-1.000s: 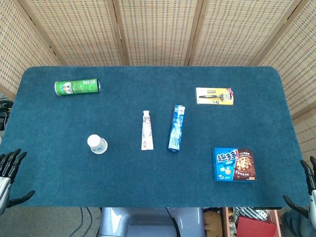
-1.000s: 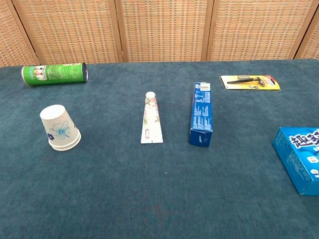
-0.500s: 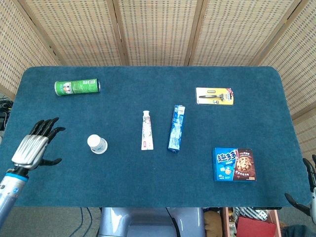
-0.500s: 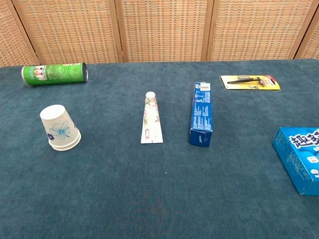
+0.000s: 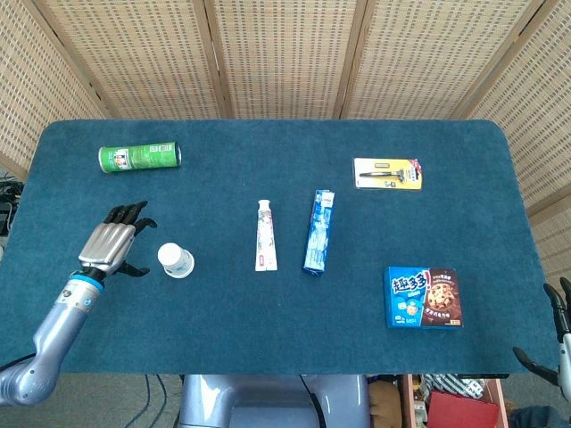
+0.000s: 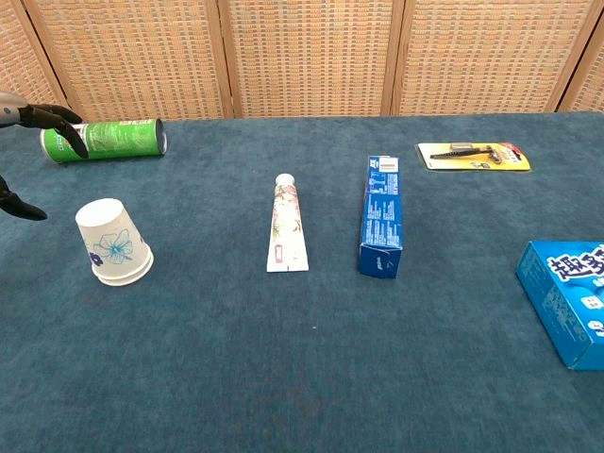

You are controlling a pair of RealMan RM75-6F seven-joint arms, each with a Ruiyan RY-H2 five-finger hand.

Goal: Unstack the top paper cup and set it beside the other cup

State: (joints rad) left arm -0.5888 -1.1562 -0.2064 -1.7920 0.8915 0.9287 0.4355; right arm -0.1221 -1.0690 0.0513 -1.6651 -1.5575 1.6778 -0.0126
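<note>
The stacked paper cups (image 5: 176,260) (image 6: 114,242) stand upside down on the left part of the blue table; they are white with a blue flower print and read as one cup. My left hand (image 5: 111,243) hovers open just left of them, fingers spread, not touching. In the chest view only its fingertips (image 6: 57,118) show at the left edge. My right hand (image 5: 555,343) is raised at the table's right front corner, off the cloth, open and holding nothing.
A green can (image 5: 139,157) lies on its side at the back left. A toothpaste tube (image 5: 265,234) and a blue toothpaste box (image 5: 318,230) lie mid-table. A razor pack (image 5: 387,173) sits back right, a blue cookie box (image 5: 424,297) front right.
My left hand has moved from the table's left front corner to the right and lower down, ending close beside the cups. The cups and the right hand have not moved.
</note>
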